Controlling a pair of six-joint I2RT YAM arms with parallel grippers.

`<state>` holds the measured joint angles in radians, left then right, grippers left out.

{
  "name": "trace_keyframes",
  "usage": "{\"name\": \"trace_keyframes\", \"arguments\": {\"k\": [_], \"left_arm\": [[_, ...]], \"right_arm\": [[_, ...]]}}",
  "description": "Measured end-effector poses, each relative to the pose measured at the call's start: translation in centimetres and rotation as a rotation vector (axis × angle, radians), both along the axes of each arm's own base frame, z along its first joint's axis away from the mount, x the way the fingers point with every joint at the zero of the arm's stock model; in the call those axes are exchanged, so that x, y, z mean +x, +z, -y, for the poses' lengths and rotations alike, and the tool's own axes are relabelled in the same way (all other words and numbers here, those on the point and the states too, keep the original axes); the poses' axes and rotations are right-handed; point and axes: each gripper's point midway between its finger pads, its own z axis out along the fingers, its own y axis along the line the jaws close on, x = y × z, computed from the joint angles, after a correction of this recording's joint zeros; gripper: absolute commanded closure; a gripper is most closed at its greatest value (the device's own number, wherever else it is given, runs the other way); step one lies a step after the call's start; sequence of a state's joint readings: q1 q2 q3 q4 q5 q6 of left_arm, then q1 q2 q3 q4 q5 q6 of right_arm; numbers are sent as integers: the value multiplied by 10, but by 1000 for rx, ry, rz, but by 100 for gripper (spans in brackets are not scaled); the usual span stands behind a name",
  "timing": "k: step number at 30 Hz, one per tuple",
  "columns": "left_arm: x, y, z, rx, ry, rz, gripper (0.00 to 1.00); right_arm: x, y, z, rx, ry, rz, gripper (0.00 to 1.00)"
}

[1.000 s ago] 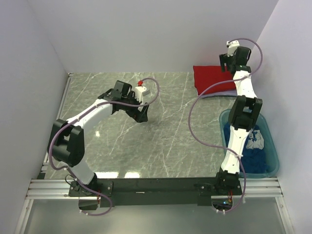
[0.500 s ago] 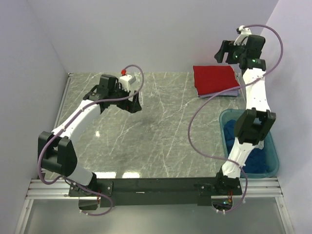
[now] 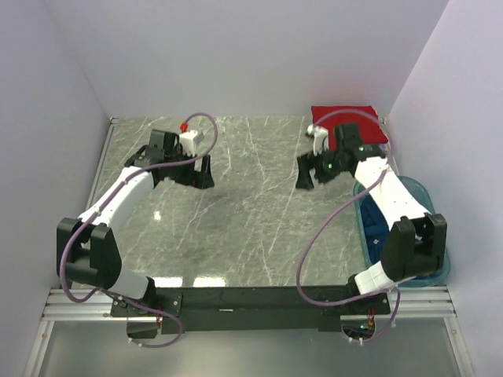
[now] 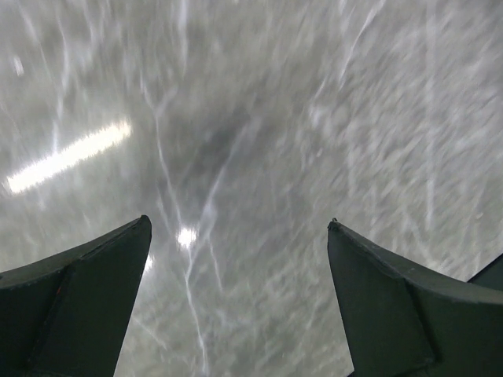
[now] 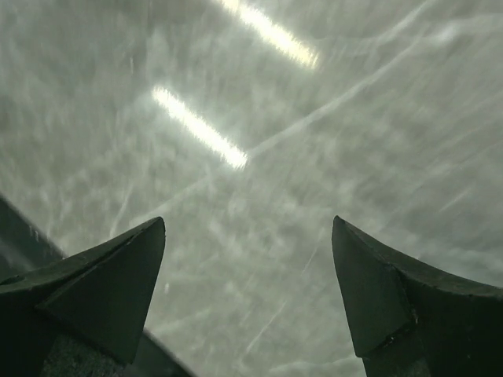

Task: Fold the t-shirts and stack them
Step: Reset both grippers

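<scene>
Right gripper (image 3: 306,174) has swung off the folded red t-shirt (image 3: 354,124) in the far right corner, left gripper (image 3: 201,168) retreats, both spread wide and empty, so 1 dark blue t-shirt (image 3: 372,225) in the teal tub (image 3: 425,193) likely comes next.

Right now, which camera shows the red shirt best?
Top external: the folded red shirt lies at the back right of the table, partly behind the right arm. Both wrist views show only marble and their own fingers, no shirt.
</scene>
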<state>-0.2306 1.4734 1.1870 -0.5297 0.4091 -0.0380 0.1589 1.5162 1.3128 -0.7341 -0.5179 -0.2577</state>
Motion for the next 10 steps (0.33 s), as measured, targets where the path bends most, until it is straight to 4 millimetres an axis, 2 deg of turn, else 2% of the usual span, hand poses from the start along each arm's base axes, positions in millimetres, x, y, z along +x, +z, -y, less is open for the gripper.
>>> {"name": "trace_keyframes", "arguments": {"k": [4,7,10], "left_arm": [[-34,-35,-17,67,18,-73,1],[-48,-40,-27,103,28,-65,1],[-51,-32,-34,127,49,-26,1]], "right_arm": [[-44,-34,5,-33,33,-83,7],[-59,-37,9,-40,38,-64,7],[-62,-30,13,-44,27,3,6]]}}
